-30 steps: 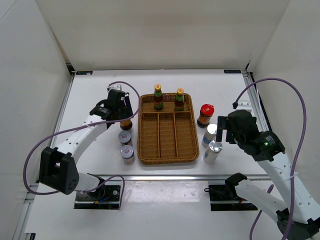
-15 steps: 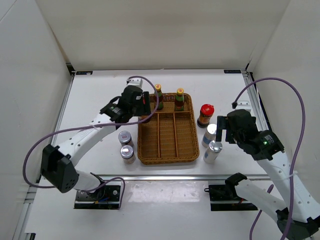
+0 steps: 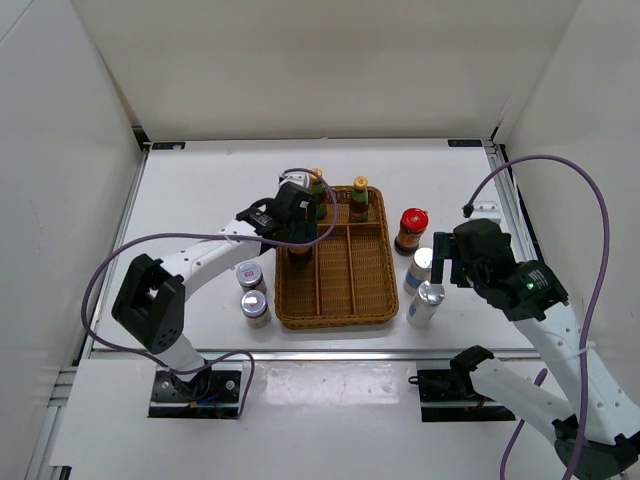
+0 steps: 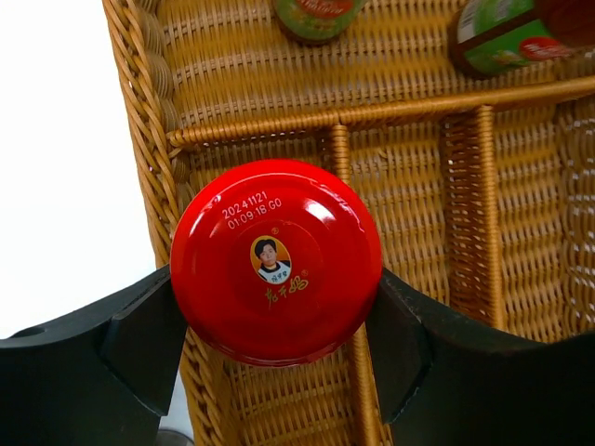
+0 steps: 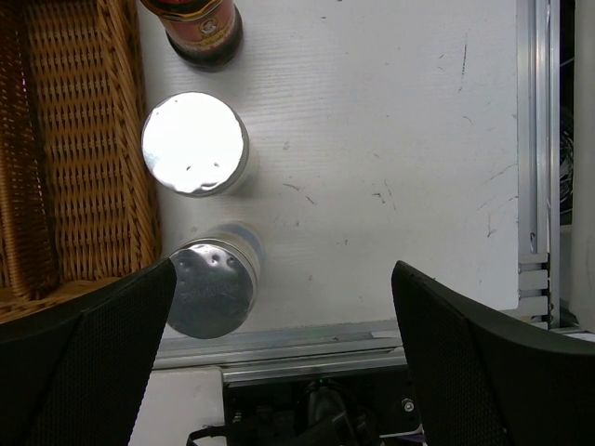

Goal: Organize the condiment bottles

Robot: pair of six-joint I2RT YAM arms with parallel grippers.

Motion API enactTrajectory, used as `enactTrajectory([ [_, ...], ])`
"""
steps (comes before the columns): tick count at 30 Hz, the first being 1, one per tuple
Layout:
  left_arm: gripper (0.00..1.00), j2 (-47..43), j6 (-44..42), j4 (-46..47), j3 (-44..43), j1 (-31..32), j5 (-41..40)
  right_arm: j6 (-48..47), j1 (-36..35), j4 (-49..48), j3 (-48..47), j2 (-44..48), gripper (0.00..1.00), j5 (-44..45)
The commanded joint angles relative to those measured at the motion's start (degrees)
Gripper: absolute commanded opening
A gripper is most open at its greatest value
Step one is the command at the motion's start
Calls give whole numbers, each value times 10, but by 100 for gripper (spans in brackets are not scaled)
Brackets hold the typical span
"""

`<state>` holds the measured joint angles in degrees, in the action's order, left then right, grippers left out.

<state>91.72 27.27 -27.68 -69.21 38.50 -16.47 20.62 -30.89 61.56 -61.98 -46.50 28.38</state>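
My left gripper (image 3: 297, 228) is shut on a red-lidded dark jar (image 4: 276, 260) and holds it over the front-left compartment of the wicker tray (image 3: 335, 320). Two yellow-capped sauce bottles (image 3: 316, 192) (image 3: 359, 198) stand in the tray's back compartment. The second red-lidded jar (image 3: 411, 230) stands right of the tray. Two silver cylinders (image 3: 419, 270) (image 3: 426, 304) stand in front of it. My right gripper (image 3: 437, 268) is open and empty above them; the nearer cylinder (image 5: 212, 288) is by its left finger. Two silver-lidded jars (image 3: 250, 275) (image 3: 255, 307) stand left of the tray.
The tray has three long front compartments and one cross compartment at the back. An aluminium rail (image 5: 353, 339) runs along the table's near edge, just in front of the cylinders. White walls enclose the table on three sides.
My left arm has carried the red-lidded jar from left of the tray rightwards to over the tray's left compartment. The right arm has not moved.
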Motion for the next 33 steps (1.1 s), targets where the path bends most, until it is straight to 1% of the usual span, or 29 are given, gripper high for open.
enactTrajectory([
  [1,59,-12,17,55,-8,2,-15,-2,-3,-13,4,3,100,8],
  [2,73,-12,17,55,-2,2,-15,-2,-3,-13,4,3,100,8],
  [4,84,-7,23,55,-2,2,-15,-2,-3,-13,4,-9,100,8],
  [6,100,-14,28,55,3,2,-22,-2,-3,-13,-3,-25,100,3],
  [9,100,-35,28,49,3,2,-36,-2,2,-7,-38,-60,100,-12],
  [10,100,-56,28,41,3,2,-36,-2,2,-1,-47,-71,100,-17],
  [14,100,-130,-12,6,-17,2,-59,-2,2,-23,-104,-136,100,-43],
  [15,100,-147,-33,-1,-23,2,-66,-15,7,-29,-124,-149,100,-48],
  [16,100,-183,-45,-6,-23,2,-72,-22,7,-35,-135,-164,100,-48],
  [17,100,-201,-56,-12,-23,2,-86,-29,22,-35,-147,-197,100,-61],
  [19,100,-253,-91,-19,-2,2,-104,-44,40,-35,-184,-233,100,-90],
  [20,100,-269,-100,-26,9,2,-129,-59,61,-35,-194,-264,100,-109],
  [21,100,-285,-100,-26,23,2,-145,-65,72,-41,-203,-278,100,-147],
  [22,100,-299,-100,-33,56,2,-168,-71,93,-41,-210,-292,100,-167],
  [24,100,-339,-100,-33,91,-13,-168,-83,115,-48,-226,-323,100,-202],
  [25,100,-350,-95,-40,124,-19,-168,-83,135,-48,-233,-344,100,-216],
  [26,100,-371,-95,-40,140,-25,-168,-83,144,-48,-239,-354,100,-248],
  [29,100,-393,-90,-40,190,-38,-185,-88,164,-48,-261,-393,100,-299],
  [33,100,-393,-101,-40,177,-38,-204,-88,164,-53,-282,-431,100,-314],
])
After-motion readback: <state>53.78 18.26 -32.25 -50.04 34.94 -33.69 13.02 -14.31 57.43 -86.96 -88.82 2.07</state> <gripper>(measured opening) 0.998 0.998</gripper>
